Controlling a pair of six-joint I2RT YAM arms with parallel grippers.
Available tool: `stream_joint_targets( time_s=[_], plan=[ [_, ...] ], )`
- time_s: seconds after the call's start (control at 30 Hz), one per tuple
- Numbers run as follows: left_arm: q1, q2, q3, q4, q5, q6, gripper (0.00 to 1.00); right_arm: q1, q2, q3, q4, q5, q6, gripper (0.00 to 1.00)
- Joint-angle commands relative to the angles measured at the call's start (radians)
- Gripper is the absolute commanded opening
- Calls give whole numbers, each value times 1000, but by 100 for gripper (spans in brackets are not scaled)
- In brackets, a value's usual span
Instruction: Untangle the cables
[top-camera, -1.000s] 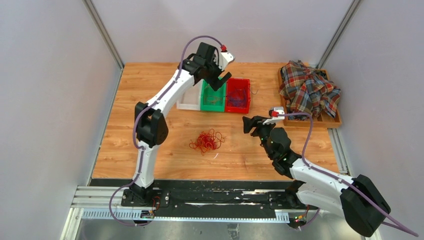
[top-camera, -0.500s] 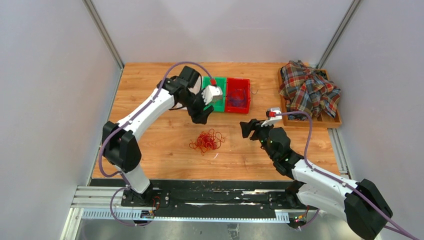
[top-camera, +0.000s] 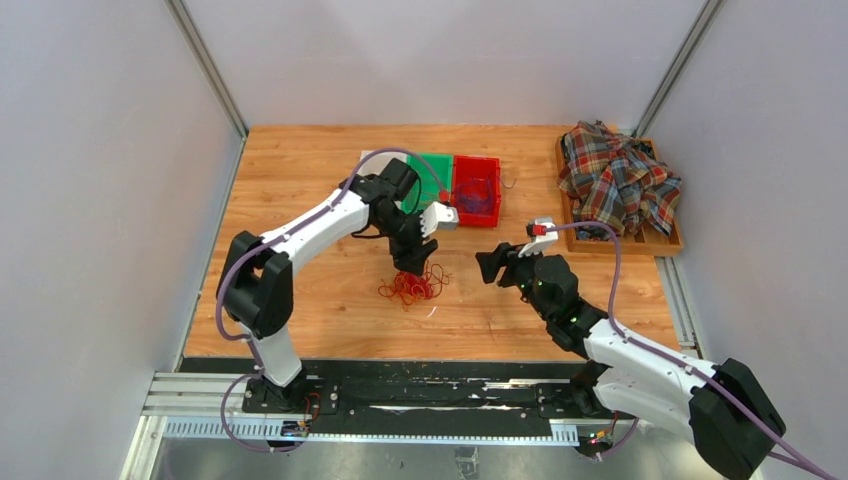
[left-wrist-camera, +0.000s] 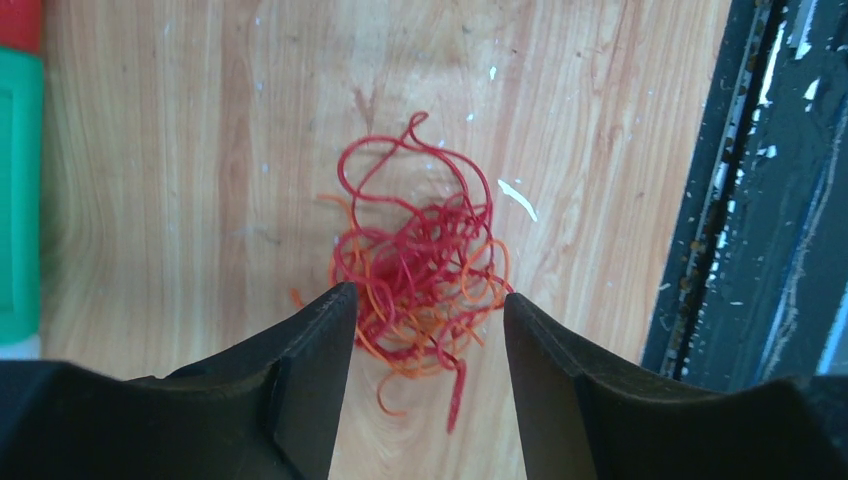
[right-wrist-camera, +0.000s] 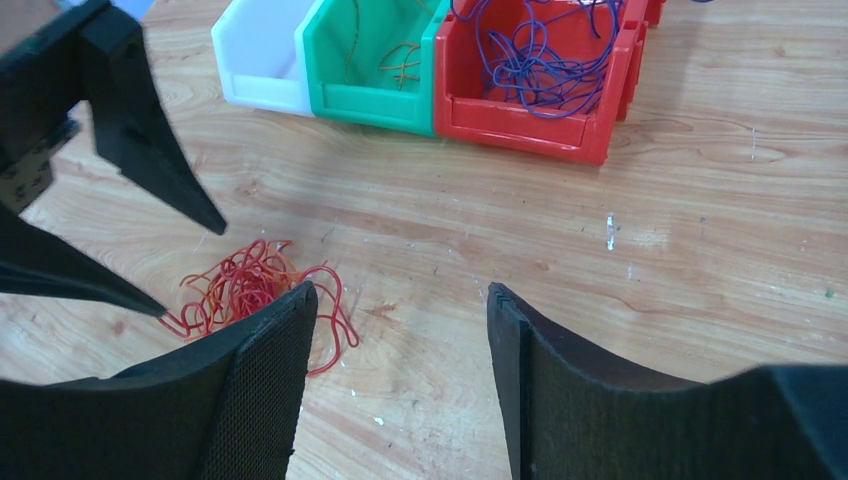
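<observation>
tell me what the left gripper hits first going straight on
Likely the cables, lying on the table in line with the open left gripper; how far off is unclear.

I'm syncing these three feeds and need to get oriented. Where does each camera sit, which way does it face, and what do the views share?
Top external: above and behind the arm bases, looking down on the table; both arms show, left end effector over the red cable tangle.
Left wrist: looks straight down between its open fingers at the tangle.
Right wrist: on the right end effector, looks low across the table toward the red bin; its open fingers frame the bottom.
Shared: all three show the tangle.
</observation>
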Motion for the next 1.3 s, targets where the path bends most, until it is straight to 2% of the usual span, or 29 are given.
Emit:
stream_joint_targets(
  time_s=[0.0, 0.23, 0.43, 0.5, 0.6, 0.67, 0.73, 0.77, 0.97, 1.27],
  plan=[
    [-27, 89, 56, 32, -7, 117, 61, 8, -34, 15, -31, -22, 16, 63],
    [-58, 134, 60, 31, -46, 281, 62, 8, -86, 15, -85, -26, 13, 62],
    [-61, 129, 65, 32, -27, 341, 55, 7, -115, 3, -98, -20, 24, 59],
    [-64, 122, 62, 32, -13, 344, 49, 7, -117, 4, -99, -19, 24, 58],
    [-66, 112, 67, 6, 1, 351, 34, 8, -120, 6, -101, -12, 23, 56],
    [-66, 97, 66, -17, 3, 357, 16, 7, -124, 8, -101, -7, 20, 54],
    [-66, 81, 66, -20, -3, 335, 3, 8, -124, 9, -100, -6, 19, 54],
    [-66, 71, 65, -20, -4, 316, 1, 8, -125, 10, -99, -6, 17, 53],
    [-66, -26, 86, -25, -66, 107, 1, 8, -118, 15, -86, -28, 4, 58],
    [-66, -189, 135, -76, -154, -115, 1, 60, -61, 62, 81, -141, -87, 80]
  ],
)
